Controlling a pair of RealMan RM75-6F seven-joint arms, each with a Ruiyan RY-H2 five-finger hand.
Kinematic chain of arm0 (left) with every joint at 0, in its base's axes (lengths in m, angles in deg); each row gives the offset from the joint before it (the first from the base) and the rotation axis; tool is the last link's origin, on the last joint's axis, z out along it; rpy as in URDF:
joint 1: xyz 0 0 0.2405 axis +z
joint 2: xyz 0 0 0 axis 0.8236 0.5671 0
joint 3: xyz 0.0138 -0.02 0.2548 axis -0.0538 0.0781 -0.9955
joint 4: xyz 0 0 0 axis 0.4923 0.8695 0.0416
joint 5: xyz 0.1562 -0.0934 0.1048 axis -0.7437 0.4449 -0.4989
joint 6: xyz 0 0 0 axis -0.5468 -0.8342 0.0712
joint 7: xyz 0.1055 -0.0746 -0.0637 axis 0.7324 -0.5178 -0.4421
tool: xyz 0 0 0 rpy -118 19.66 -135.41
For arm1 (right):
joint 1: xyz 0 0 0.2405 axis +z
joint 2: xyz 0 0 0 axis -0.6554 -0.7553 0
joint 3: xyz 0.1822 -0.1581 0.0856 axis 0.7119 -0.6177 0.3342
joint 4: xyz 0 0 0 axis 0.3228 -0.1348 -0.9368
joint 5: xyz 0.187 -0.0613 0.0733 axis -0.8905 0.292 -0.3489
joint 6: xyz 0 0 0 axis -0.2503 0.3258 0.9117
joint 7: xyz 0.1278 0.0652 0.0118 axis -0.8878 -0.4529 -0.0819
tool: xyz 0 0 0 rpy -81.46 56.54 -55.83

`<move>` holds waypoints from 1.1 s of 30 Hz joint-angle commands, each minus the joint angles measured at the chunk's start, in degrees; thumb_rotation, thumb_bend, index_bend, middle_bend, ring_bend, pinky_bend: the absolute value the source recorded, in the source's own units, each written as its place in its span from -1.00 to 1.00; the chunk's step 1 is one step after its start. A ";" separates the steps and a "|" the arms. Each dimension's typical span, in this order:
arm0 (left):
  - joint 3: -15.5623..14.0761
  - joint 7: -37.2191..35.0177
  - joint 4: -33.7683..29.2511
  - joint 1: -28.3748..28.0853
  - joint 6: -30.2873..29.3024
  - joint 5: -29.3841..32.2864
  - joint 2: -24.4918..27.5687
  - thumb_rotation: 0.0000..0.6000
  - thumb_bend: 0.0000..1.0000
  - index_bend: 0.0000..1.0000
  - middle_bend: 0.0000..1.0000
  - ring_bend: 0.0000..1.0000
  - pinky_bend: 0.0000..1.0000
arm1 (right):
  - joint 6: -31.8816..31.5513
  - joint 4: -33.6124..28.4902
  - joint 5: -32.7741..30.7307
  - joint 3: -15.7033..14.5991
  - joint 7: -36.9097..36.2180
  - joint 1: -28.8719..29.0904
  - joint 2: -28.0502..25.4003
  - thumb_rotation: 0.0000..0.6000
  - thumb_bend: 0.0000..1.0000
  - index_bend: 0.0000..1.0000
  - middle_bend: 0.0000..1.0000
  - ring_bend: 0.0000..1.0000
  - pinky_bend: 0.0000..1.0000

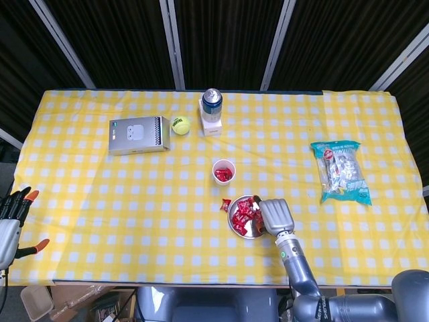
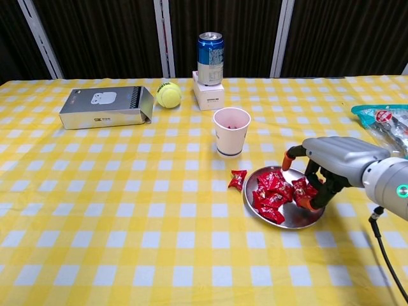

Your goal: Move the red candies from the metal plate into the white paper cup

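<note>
A yellow and white checked cloth [image 1: 100,194] is covering the surface; red wrapped candies [image 2: 274,191] are lying in a silver metal plate [image 2: 290,217], and one red candy [image 2: 238,179] is lying on the cloth; the paper cup [image 2: 231,132] is showing white, with red inside; the right hand [image 2: 325,167] is showing silver-grey with orange fingertips [image 2: 288,159]; the left hand [image 1: 9,221] is showing grey with orange tips; a blue and silver can [image 2: 210,50] is standing on a white box [image 2: 209,94]; a yellow-green tennis ball [image 2: 169,95], a silver box [image 2: 105,106] and a teal snack bag [image 1: 342,172] are showing too.
</note>
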 commanded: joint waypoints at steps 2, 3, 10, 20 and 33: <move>0.01 -0.02 -0.06 -0.01 0.08 0.09 0.03 1.00 -0.98 -1.00 -1.00 -1.00 -1.00 | 1.46 2.22 -0.39 0.45 -0.96 -0.40 0.79 1.00 -0.32 -0.27 0.58 0.87 1.00; 0.02 -0.03 -0.08 -0.02 0.13 0.13 0.05 1.00 -0.98 -1.00 -1.00 -1.00 -1.00 | 1.88 2.84 -0.57 0.52 -1.15 -0.51 1.00 1.00 -0.32 -0.25 0.58 0.87 1.00; 0.00 -0.08 -0.17 -0.09 0.38 0.21 0.13 1.00 -0.98 -1.00 -1.00 -1.00 -1.00 | 3.71 5.05 -0.58 0.74 -2.14 -1.04 2.02 1.00 -0.15 0.13 0.58 0.87 1.00; 0.01 -0.30 -0.26 -0.12 0.48 0.22 0.21 1.00 -0.98 -1.00 -1.00 -1.00 -1.00 | 3.54 3.94 2.75 2.41 -3.57 -1.22 2.03 1.00 0.02 0.25 0.58 0.87 1.00; 0.00 -0.71 -0.41 -0.12 0.60 0.27 0.34 1.00 -0.98 -1.00 -1.00 -1.00 -1.00 | 1.34 -3.42 3.04 6.47 0.04 0.06 -1.76 1.00 0.03 0.25 0.58 0.87 1.00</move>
